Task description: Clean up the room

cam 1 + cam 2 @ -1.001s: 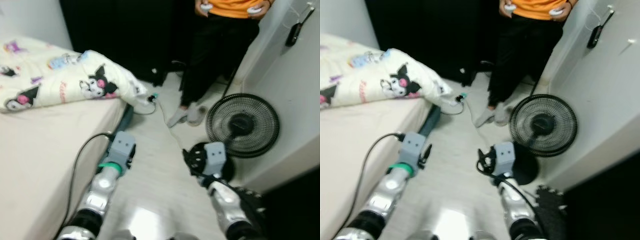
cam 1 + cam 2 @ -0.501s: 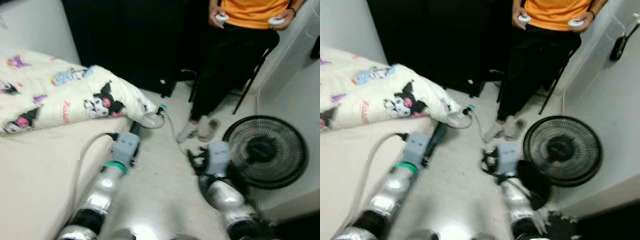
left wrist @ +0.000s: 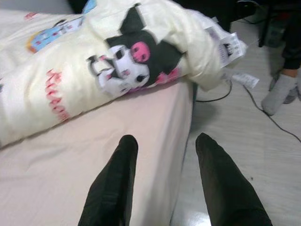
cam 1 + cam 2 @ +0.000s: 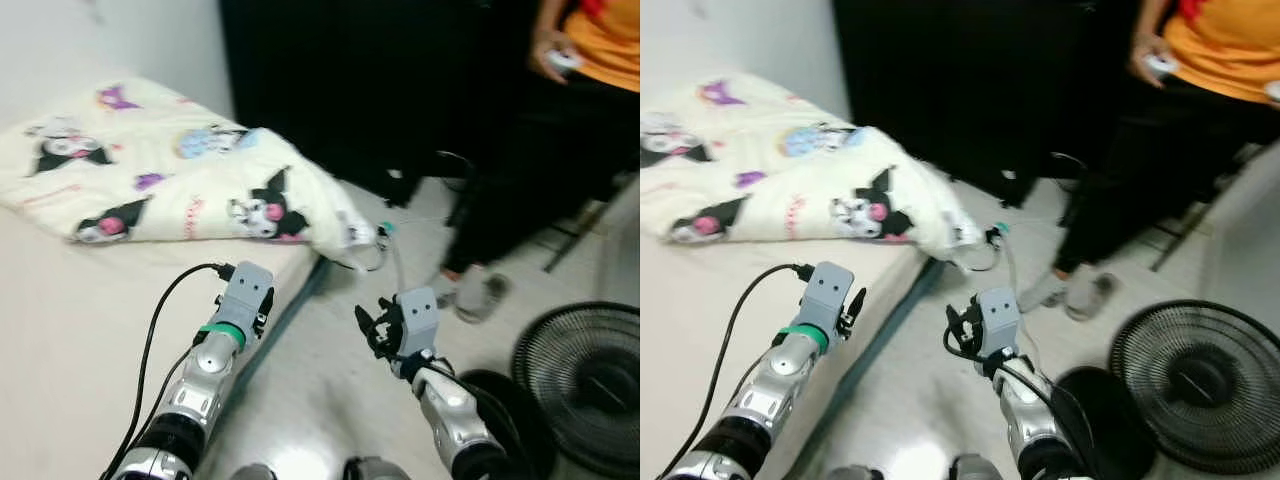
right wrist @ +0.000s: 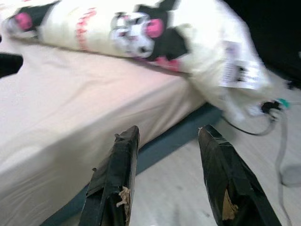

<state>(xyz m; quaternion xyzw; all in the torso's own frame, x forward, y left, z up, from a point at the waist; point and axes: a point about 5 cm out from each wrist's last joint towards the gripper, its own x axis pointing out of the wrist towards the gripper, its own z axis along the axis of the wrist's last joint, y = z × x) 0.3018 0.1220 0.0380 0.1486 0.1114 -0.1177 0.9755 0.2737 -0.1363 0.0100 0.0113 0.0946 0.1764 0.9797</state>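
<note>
A cream blanket (image 4: 180, 185) printed with black-and-pink cartoon figures lies bunched on the bed (image 4: 70, 320), one corner hanging over the bed's edge. My left gripper (image 3: 162, 143) is open and empty above the bed's edge, short of the blanket (image 3: 108, 61). My right gripper (image 5: 164, 136) is open and empty over the floor beside the bed, pointing toward the blanket's hanging corner (image 5: 225, 61).
A person (image 4: 545, 160) in an orange top and black trousers sits at the right holding controllers. A black floor fan (image 4: 585, 385) lies at the lower right. Cables (image 4: 385, 245) trail on the pale floor (image 4: 320, 400) by the bed's corner. A dark curtain (image 4: 380, 70) hangs behind.
The whole view has swung left: the bed and blanket now sit more central, while the person and fan have slid toward the right edge. Both grippers stay open and empty.
</note>
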